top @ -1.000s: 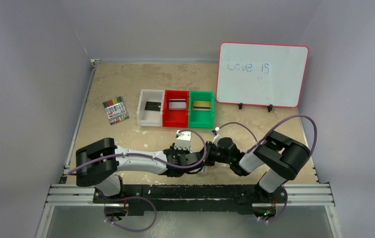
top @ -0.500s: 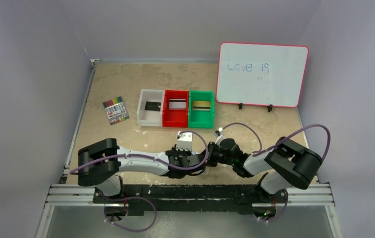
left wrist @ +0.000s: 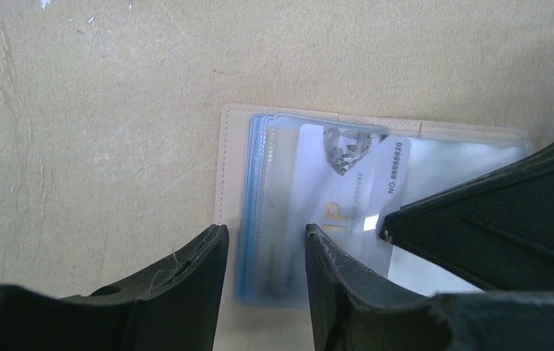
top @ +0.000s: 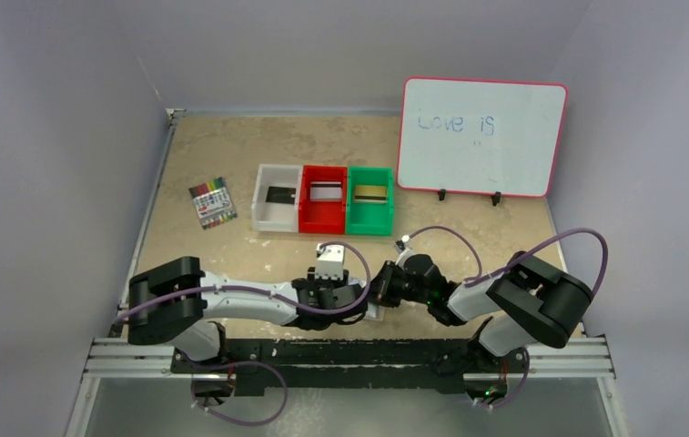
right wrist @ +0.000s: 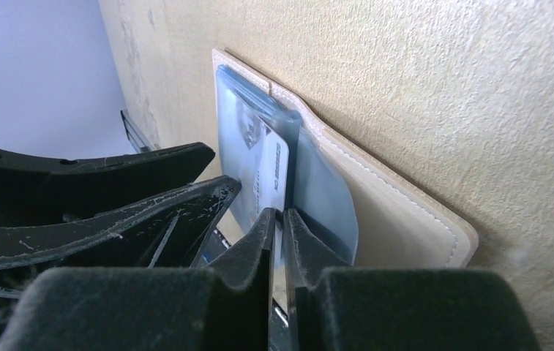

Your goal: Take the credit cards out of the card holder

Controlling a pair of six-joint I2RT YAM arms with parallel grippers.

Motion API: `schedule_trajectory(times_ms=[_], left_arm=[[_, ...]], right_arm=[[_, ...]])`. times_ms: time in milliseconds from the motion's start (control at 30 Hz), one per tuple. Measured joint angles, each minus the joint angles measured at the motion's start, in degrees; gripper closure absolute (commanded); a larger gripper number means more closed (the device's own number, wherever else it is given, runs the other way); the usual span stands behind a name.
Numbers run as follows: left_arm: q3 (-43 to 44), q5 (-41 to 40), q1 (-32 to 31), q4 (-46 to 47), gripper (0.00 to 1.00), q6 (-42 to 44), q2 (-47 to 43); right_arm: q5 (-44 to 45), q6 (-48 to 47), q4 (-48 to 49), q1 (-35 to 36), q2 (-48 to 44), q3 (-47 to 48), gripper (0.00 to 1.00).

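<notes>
Beige card holder [left wrist: 228, 168] lies open on the desk [left wrist: 76, 110]; my right jaws seem clamped on its silvery credit card [left wrist: 321, 183]; left jaws, parted, should pin the sleeves [left wrist: 257, 219] while I pull straight.

Top view: high, far, looking down. Wrist views: close, low, facing each other, sharing card holder [left wrist: 231, 183].

Soft even light, faint shadows
</notes>
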Motion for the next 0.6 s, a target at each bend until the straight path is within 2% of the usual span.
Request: schedule_trajectory(times_ms=[267,600], left_arm=[[-4.42,2.4,0.0,4.68,0.52,-0.07,-4.9],[-4.76,2.67,-0.02,6.32,0.55,-0.63,-4.9]], right_arm=[[0.72,1.75,1.25,0.0,-0.63,-0.2,0.74],[1.68,4.74,4.0,-0.22,0.87,-0.33,0.74]])
